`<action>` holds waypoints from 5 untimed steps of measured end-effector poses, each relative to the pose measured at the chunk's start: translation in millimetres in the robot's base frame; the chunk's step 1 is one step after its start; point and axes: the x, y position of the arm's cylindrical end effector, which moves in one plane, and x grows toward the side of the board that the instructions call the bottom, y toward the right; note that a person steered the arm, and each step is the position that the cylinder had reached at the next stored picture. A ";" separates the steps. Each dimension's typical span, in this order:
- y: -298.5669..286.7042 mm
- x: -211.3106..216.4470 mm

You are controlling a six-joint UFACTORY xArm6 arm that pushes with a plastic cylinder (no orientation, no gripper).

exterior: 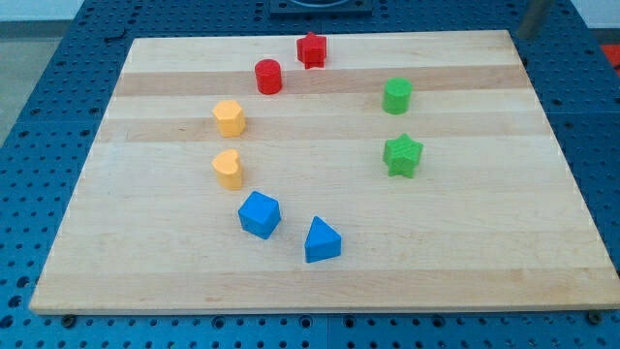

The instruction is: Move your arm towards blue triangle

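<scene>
The blue triangle (322, 240) lies on the wooden board (484, 242) near the view's bottom centre. A blue block with angled faces (260, 214) sits just to its left. A blurred grey rod enters at the view's top right, and its lower end, my tip (526, 35), is at the board's top right corner. The tip is far from the blue triangle, up and to the right of it, and touches no block.
A red star (311, 49) and a red cylinder (268, 76) sit at the top centre. A yellow hexagon (230, 117) and a yellow heart (228, 168) are on the left. A green cylinder (397, 96) and a green star (403, 155) are on the right.
</scene>
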 end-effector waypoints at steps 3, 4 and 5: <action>-14.3 82.2; -14.3 82.7; -14.3 89.4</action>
